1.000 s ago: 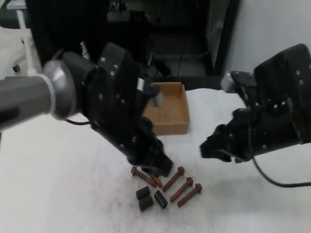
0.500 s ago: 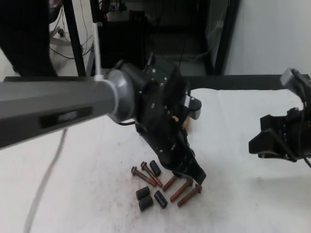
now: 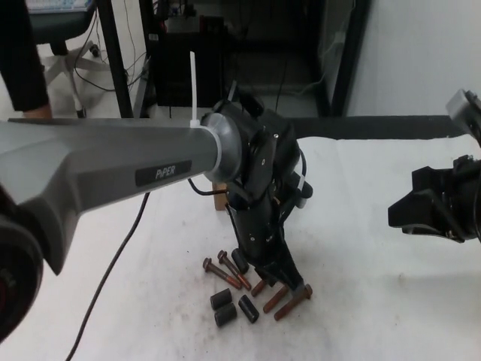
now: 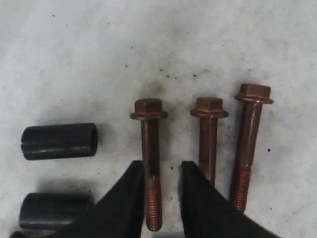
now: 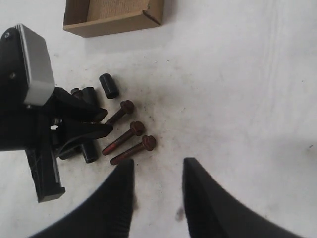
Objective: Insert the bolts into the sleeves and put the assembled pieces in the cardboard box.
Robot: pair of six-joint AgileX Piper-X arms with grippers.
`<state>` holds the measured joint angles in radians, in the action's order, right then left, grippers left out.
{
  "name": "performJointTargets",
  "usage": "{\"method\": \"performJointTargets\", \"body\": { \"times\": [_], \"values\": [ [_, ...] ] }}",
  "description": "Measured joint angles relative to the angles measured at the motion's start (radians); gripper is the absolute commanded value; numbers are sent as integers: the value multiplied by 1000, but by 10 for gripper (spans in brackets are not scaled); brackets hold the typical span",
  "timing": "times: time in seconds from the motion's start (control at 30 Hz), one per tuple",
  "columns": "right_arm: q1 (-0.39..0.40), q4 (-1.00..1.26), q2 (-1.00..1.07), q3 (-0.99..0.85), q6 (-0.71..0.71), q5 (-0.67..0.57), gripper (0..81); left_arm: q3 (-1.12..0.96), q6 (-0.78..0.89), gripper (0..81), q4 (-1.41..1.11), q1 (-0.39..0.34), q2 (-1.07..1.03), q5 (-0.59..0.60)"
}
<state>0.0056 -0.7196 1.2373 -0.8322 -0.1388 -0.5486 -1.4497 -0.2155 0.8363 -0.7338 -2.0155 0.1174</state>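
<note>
Left gripper has dropped to straddle a bolt

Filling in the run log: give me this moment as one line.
phase: pre-grasp | left gripper: open, straddling a bolt | right gripper: open, over bare cloth | sleeves: lying loose

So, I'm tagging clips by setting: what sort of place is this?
Probably a robotics lab bench: a white cloth-covered table, a grey robot arm over copper-coloured hex bolts, black metal frames behind.
</note>
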Motion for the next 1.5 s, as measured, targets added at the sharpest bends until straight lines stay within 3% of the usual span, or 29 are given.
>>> {"method": "performJointTargets", "body": {
  "times": [1.2, 1.27, 1.33, 1.5],
  "values": [
    [0, 0, 0, 0, 0, 0, 321, -1, 13, 239, -100, 0, -61, -4],
    [0, 0, 0, 0, 0, 0, 321, -5, 13, 186, -96, 0, -64, -4],
    [0, 0, 0, 0, 0, 0, 307, -9, 13, 9, -92, 0, -67, -4],
    [0, 0, 0, 0, 0, 0, 171, -12, 13, 3, -92, 0, -67, -8]
  ]
}}
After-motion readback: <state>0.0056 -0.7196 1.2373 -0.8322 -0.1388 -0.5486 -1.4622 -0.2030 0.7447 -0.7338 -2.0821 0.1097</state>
